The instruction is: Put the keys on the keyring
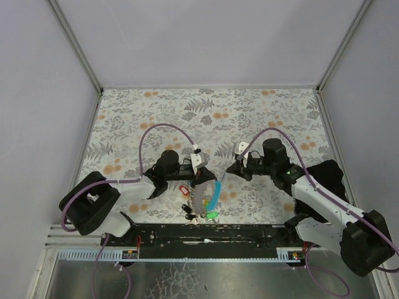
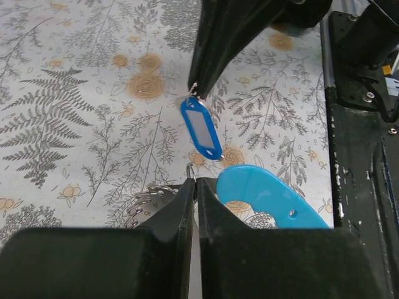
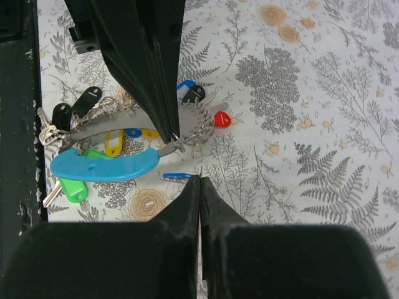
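**Top view:** A table [image 1: 262, 118] covered in a grey fern-and-orange-blossom print sits between plain pale walls [image 1: 206, 37]. Both arms reach inward from the near edge, elbows out. The left end effector [image 1: 206, 177] and right end effector [image 1: 223, 175] almost meet above the keyring [image 1: 215, 196]. The keyring lies at the near centre with the keys [image 1: 186, 208] bunched just to its left.

**Left wrist:** The left end effector [image 2: 194, 187] has its fingers pressed together on a thin wire of the keyring, beside the light-blue strap [image 2: 268, 196]. Opposite it, the right end effector [image 2: 196, 87] reaches across, clamped on the small loop of a blue tag [image 2: 201, 128], which hangs tilted above the cloth.

**Right wrist:** The right end effector [image 3: 199, 182] is closed, with the blue tag [image 3: 176, 177] edge-on just left of its tips. The left end effector [image 3: 171, 132] pinches the keyring's grey band. Yellow, green, red and black keys [image 3: 113, 143] fan out around the strap [image 3: 103, 167].
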